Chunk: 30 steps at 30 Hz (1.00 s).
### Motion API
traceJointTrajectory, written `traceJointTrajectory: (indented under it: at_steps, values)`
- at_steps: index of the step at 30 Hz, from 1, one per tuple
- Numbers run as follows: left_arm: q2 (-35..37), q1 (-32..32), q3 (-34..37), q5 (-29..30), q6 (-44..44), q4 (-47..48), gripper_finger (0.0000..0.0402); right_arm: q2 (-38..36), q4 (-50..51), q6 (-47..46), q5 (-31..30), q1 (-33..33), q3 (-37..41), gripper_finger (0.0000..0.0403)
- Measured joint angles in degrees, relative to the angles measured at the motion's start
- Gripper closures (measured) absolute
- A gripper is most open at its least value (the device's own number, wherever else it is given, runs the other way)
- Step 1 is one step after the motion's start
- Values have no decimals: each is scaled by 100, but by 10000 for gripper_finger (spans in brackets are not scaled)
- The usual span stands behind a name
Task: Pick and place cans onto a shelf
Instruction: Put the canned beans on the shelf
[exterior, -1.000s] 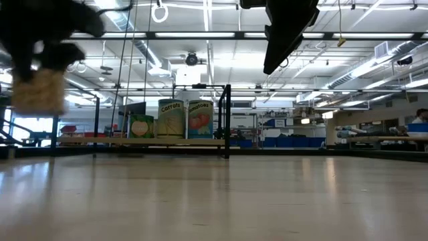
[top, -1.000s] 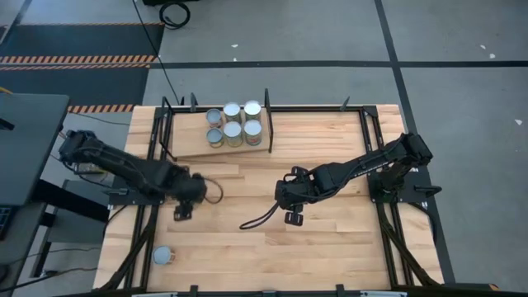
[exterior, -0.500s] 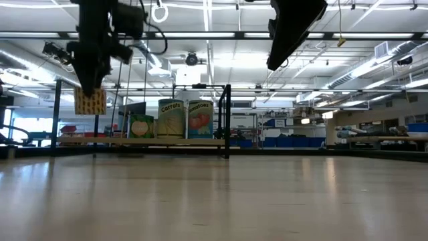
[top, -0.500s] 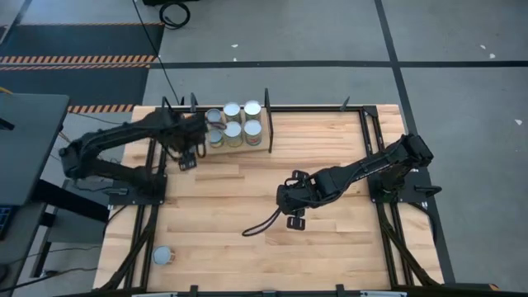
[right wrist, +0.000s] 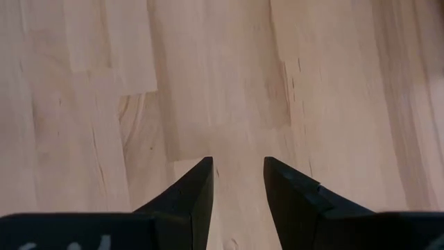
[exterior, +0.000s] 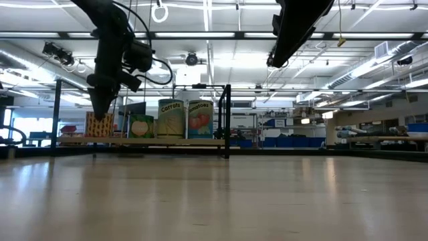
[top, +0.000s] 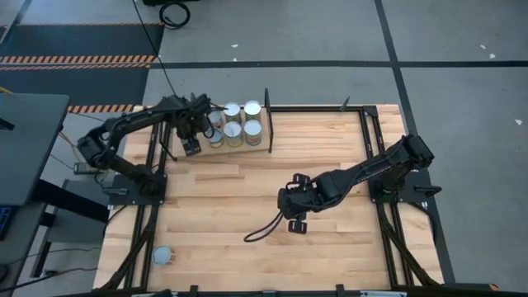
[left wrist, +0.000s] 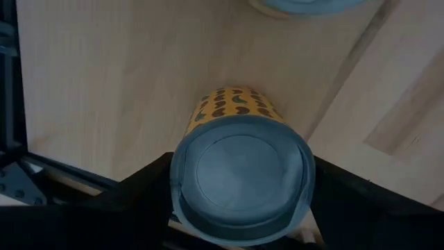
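Observation:
My left gripper (top: pixel 192 142) is shut on a can with a yellow-orange patterned label (exterior: pixel 99 125) over the left part of the shelf (top: pixel 183 153). The can's silver top (left wrist: pixel 239 177) shows in the lower middle of the left wrist view. Several cans (top: pixel 234 124) stand upright on the shelf beside the black divider (top: pixel 267 120); three of them show in the low view (exterior: pixel 170 119). One more can (top: pixel 162 256) stands on the table at the near left. My right gripper (top: pixel 295 218) is open and empty above the middle of the table. My left gripper pinches the can's side wall near its top rim (left wrist: pixel 182 182) between its two fingers (left wrist: pixel 142 191), one on each side. The fingers come from above, pointing down. The can is upright, with its bottom (exterior: pixel 99 136) at the level of the shelf plank; I cannot tell whether it rests on the plank.
Black rods (top: pixel 169 132) edge the shelf, and black frame rails (top: pixel 384 223) run along the table's sides. A black cable (top: pixel 266 228) hangs in the air by my right gripper. Bare wood (right wrist: pixel 222 83) lies under the right gripper.
My left gripper has carried the can from above the table's left middle toward the far edge and down to the shelf, the can staying upright. My right gripper has drifted slightly toward the near edge.

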<state>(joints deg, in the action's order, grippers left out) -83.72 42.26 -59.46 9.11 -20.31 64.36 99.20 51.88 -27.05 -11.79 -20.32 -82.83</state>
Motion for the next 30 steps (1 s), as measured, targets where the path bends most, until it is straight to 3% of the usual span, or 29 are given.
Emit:
traceJointTrajectory:
  at_steps: [12, 30]
  values:
    - [-7, 381, 0, -31, -124, -234, 89, 0, 6, -44, -2, 8, 0, 268]
    - [-5, 483, 0, -292, -267, -159, 100, 0, 6, -67, -39, 2, 0, 268]
